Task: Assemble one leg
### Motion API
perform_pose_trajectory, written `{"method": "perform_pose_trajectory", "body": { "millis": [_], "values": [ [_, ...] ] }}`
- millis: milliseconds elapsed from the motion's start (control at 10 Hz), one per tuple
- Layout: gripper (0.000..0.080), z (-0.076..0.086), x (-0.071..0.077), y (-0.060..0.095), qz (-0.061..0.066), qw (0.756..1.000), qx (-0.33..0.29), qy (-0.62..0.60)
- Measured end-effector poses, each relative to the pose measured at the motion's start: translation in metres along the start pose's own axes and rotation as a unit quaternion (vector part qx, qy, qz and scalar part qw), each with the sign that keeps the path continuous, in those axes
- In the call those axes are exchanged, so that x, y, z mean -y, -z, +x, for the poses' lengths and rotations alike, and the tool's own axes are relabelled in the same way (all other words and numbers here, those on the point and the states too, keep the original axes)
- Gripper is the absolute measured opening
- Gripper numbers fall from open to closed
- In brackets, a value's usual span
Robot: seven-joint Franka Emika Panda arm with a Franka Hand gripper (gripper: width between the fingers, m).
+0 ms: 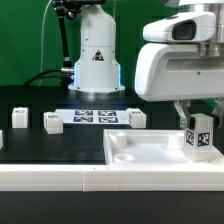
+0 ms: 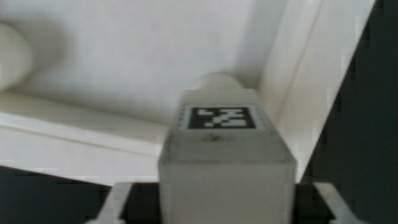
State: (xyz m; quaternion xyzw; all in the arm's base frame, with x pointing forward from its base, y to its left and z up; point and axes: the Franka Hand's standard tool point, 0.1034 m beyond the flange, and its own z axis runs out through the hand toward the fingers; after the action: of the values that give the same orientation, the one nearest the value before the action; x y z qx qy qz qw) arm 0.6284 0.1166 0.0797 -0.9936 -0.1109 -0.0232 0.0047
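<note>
My gripper point(image 1: 198, 120) is shut on a leg point(image 1: 201, 138), a small white post with black-and-white tags, held upright at the exterior view's right. The leg's lower end is at the right end of the large flat white panel point(image 1: 150, 152); I cannot tell whether it touches. In the wrist view the leg point(image 2: 224, 160) fills the middle, its tag facing the camera. It sits between my fingers point(image 2: 121, 205) and points at a recessed corner of the panel point(image 2: 107, 110).
Four more white legs stand on the black table: three at the exterior view's left point(image 1: 20, 118) point(image 1: 52, 122) and one near the middle point(image 1: 136, 119). The marker board point(image 1: 95, 115) lies behind them. The robot's base point(image 1: 96, 60) stands at the back.
</note>
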Motion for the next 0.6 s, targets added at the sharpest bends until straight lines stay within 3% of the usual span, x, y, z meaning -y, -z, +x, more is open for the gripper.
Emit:
{"method": "perform_pose_trajectory", "body": {
  "millis": [300, 600],
  "values": [
    [0.0291, 0.0000, 0.0001, 0.0001, 0.001, 0.994, 0.000, -0.112],
    [0.0291, -0.0008, 0.0018, -0.0014, 0.006, 0.959, 0.001, -0.282]
  ]
}}
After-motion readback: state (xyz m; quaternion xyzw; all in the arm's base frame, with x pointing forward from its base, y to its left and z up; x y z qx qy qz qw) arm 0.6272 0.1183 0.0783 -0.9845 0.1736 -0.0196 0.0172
